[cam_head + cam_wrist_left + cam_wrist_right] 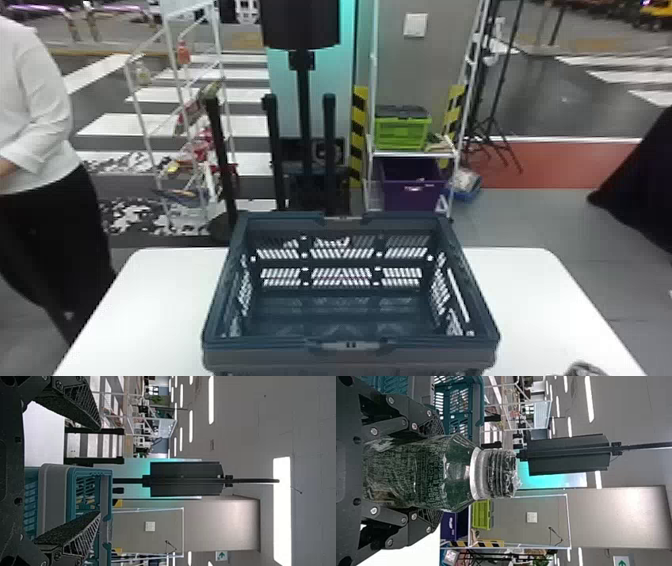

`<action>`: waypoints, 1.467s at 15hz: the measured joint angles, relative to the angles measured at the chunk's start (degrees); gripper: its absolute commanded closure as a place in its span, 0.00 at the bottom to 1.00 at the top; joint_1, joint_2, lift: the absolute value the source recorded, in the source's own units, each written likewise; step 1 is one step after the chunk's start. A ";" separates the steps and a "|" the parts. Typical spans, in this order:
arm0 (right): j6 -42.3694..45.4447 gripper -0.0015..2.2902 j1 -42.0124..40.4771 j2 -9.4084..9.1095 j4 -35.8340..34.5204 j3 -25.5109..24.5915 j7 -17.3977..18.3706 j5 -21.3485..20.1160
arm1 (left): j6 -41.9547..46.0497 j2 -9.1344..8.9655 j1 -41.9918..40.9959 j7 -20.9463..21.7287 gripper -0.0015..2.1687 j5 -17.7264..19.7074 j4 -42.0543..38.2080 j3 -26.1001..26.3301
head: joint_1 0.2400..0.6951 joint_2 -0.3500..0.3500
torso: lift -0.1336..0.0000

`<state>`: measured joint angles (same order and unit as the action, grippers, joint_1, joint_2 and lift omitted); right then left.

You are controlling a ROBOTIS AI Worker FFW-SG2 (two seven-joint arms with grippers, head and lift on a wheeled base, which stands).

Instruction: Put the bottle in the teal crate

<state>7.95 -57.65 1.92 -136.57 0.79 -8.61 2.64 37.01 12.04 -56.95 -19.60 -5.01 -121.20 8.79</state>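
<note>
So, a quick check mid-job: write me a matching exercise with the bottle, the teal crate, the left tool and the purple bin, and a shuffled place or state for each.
1. bottle
2. teal crate
3. left tool
4. purple bin

A. on the white table
B. below the lime-green bin
C. gripped by the right tool
D. open, nothing between its fingers

Pairs: 1-C, 2-A, 3-D, 4-B

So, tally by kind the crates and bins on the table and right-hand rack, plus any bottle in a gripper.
Crates: 2, teal crate, green crate
Bins: 1, purple bin
Bottle: 1, in the right gripper
Total: 4
</note>
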 measured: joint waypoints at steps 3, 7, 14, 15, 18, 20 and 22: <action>0.00 0.72 -0.04 -0.12 0.06 0.00 0.00 0.00 | 0.26 0.06 -0.01 0.00 0.07 0.00 -0.06 0.00 | 0.57 0.50 | 1.00; 0.16 0.72 -0.09 -0.16 0.07 0.00 0.00 -0.07 | 0.29 0.09 -0.04 0.09 0.07 0.00 -0.18 0.00 | 0.57 0.50 | 1.00; -0.29 0.72 2.49 0.10 -0.75 -2.25 -3.41 1.69 | 0.40 0.33 -0.24 0.09 0.07 0.00 0.08 0.00 | 0.57 0.50 | 1.00; -1.35 0.72 3.41 0.15 -1.30 -3.20 -3.85 2.55 | 0.49 0.40 -0.39 0.09 0.07 0.00 0.11 0.00 | 0.57 0.50 | 1.00; -11.03 0.72 7.44 0.20 -3.91 -4.26 -3.87 3.24 | 0.64 0.65 -0.68 0.12 0.07 0.36 0.36 -0.35 | 0.57 0.50 | 1.00; -21.82 0.72 12.52 0.20 -5.37 -3.66 -3.79 2.75 | 0.97 0.79 -0.70 0.36 0.07 0.84 0.78 -0.65 | 0.57 0.50 | 1.00; -31.95 0.72 18.05 0.26 -6.72 -2.13 -3.72 1.81 | 1.38 0.87 -0.66 0.74 0.07 1.66 1.21 -1.27 | 0.57 0.50 | 1.00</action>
<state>-24.00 -39.61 2.18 -143.28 -1.34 -12.33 4.45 38.39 12.91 -57.61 -18.86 -3.35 -119.99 7.52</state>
